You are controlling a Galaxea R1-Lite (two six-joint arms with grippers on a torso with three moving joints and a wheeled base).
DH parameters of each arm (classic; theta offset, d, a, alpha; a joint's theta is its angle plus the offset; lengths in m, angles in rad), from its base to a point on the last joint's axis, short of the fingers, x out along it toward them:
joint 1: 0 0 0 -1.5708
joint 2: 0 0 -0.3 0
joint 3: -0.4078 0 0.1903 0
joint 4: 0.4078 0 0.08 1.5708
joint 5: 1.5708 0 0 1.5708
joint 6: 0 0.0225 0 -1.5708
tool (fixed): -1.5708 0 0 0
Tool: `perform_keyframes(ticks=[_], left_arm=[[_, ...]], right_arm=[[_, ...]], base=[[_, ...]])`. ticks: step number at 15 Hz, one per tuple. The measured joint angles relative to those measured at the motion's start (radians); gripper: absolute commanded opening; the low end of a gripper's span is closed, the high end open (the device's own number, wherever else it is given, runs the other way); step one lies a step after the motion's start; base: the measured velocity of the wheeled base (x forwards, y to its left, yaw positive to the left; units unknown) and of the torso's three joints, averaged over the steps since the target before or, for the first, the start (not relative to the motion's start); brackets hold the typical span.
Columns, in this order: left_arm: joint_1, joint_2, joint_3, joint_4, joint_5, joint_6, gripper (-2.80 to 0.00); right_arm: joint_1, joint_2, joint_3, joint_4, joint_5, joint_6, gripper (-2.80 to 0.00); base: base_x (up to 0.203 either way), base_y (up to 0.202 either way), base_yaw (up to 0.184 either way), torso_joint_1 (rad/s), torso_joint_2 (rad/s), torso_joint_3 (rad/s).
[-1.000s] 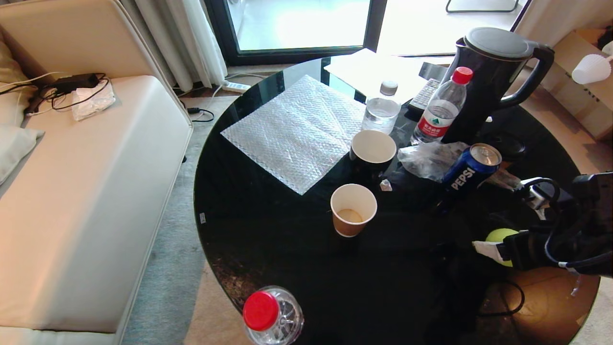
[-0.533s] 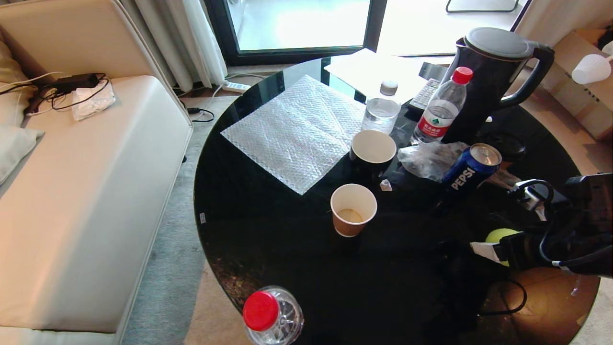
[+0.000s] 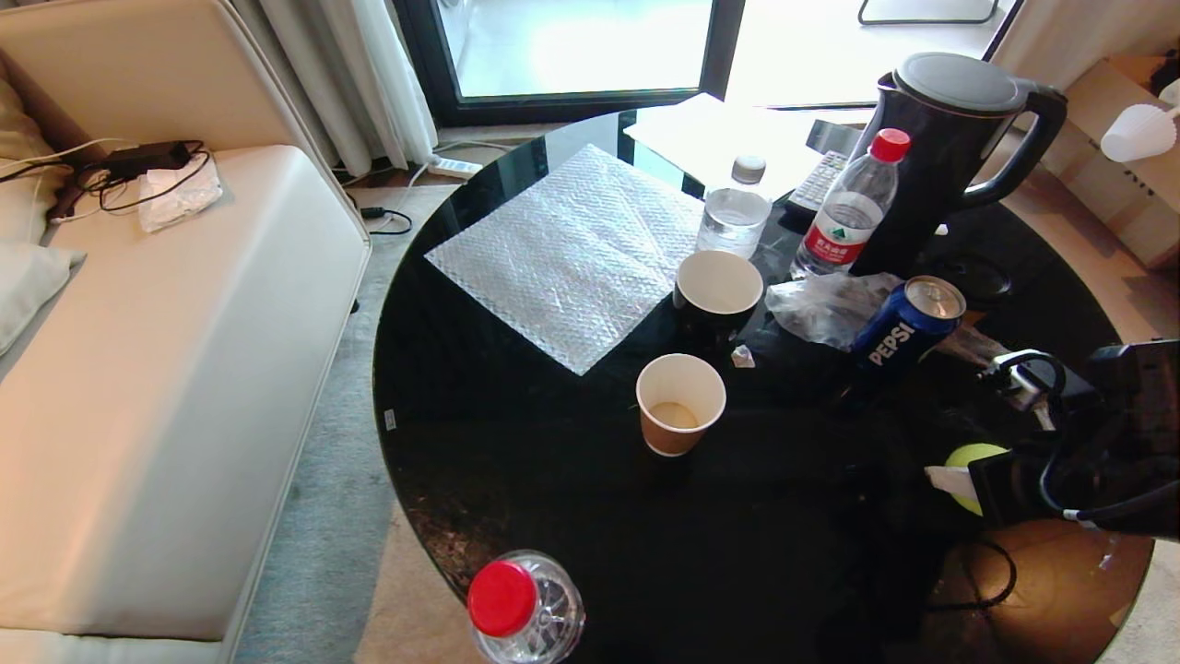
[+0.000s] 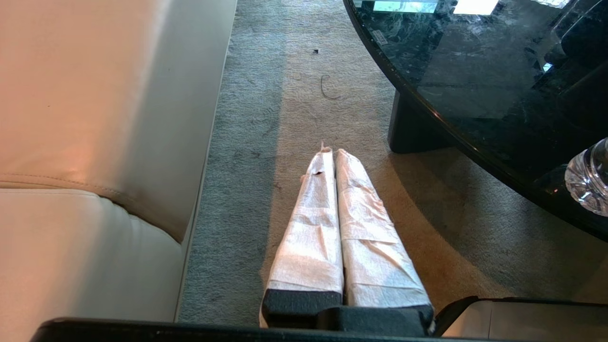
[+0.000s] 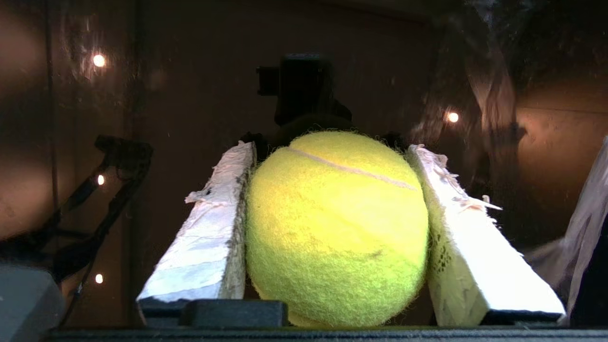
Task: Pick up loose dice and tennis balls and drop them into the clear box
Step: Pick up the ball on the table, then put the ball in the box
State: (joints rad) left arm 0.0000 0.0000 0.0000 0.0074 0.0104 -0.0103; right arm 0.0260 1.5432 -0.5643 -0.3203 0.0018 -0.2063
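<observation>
Your right gripper (image 5: 332, 228) jaws clamp the fuzzy yellow-green tennis ball (image 5: 335, 228) over the black glossy tabletop (image 3: 553, 461); left gripper (image 4: 331, 156) jaws together, parked.

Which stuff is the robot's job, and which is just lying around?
Job: fuzzy yellow-green tennis ball, squeezed in the right hand.

Lying around: brown paper cup, blue Pepsi can, black kettle, bubble wrap sheet, red-capped water bottle.

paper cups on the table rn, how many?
2. An empty black paper cup stands between the bubble wrap and the Pepsi can; a brown paper cup stands alone nearer the table's middle. None looks hidden.
</observation>
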Motion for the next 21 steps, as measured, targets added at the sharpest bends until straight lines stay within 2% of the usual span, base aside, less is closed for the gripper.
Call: perform_keyframes(ticks=[5, 8, 12, 16, 19, 21], left_arm=[[0.0, 0.0, 0.0, 0.0, 0.0, 0.0, -2.8], [0.0, 0.0, 0.0, 0.0, 0.0, 0.0, -2.8], [0.0, 0.0, 0.0, 0.0, 0.0, 0.0, -2.8], [0.0, 0.0, 0.0, 0.0, 0.0, 0.0, -2.8], [0.0, 0.0, 0.0, 0.0, 0.0, 0.0, -2.8], [0.0, 0.0, 0.0, 0.0, 0.0, 0.0, -2.8]], right_arm=[[0.001, -0.096, 0.035, 0.036, -0.007, -0.011, -2.8], [0.001, -0.191, 0.072, 0.115, -0.06, -0.009, -2.8], [-0.004, -0.327, 0.102, 0.233, -0.075, 0.003, -2.8], [-0.015, -0.429, 0.117, 0.302, -0.148, 0.074, -2.8], [-0.013, -0.489, 0.152, 0.303, -0.134, 0.092, -2.8], [-0.011, -0.542, 0.176, 0.298, -0.088, 0.091, -2.8]], base=[[0.0, 0.0, 0.0, 0.0, 0.0, 0.0], [0.0, 0.0, 0.0, 0.0, 0.0, 0.0], [0.0, 0.0, 0.0, 0.0, 0.0, 0.0], [0.0, 0.0, 0.0, 0.0, 0.0, 0.0], [0.0, 0.0, 0.0, 0.0, 0.0, 0.0], [0.0, 0.0, 0.0, 0.0, 0.0, 0.0]])
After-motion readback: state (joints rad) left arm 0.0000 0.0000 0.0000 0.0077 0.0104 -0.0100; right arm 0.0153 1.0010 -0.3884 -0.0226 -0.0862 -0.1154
